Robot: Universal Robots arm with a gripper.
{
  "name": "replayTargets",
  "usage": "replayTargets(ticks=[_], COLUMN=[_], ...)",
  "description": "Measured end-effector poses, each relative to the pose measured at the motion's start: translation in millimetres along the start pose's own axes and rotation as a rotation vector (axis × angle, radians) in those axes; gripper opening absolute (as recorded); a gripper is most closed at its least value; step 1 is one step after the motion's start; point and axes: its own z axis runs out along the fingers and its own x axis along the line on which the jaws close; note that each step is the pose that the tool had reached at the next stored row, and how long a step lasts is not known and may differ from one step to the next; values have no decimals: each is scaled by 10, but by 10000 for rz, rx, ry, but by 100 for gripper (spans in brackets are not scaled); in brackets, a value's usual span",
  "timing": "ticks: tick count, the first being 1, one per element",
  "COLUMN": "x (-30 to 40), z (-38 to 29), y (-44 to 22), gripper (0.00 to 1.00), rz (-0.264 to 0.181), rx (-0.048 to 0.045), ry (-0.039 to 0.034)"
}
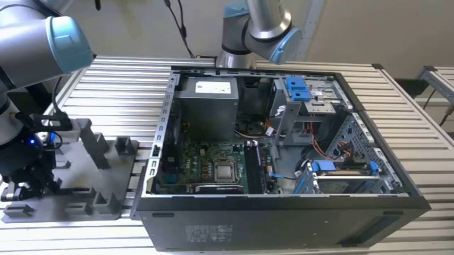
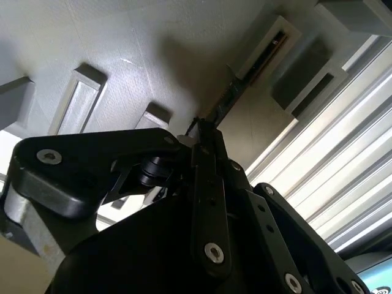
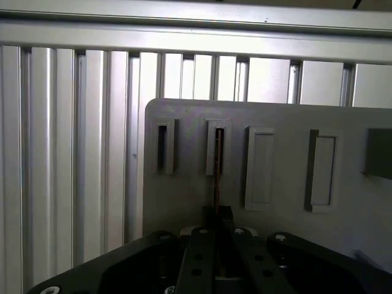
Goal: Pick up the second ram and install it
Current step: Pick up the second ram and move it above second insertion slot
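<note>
Gripper [image 1: 32, 186] is at the exterior view's left, low over the grey plastic fixture plate with upright posts [image 1: 78, 175], well apart from the open black computer case [image 1: 284, 223] on the ribbed aluminium table [image 1: 106, 74].

The second ram, a long thin dark memory stick seen edge-on [image 3: 217, 177], has its far end in a narrow slot of the plate [image 3: 184, 196]. Its near end runs straight into the gripper tips [image 3: 217, 214].

The second wrist view agrees: stick [image 2: 236, 89] goes from slot to tips [image 2: 197, 130]. The jaws look pinched together on that near end.
</note>
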Motion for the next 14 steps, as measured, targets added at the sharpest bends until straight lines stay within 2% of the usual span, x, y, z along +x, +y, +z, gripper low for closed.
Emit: replayTargets(ticks=[14], x=[0], z=[-168], y=[4], gripper=[14], rz=[1], rx=[-4], ry=[4])
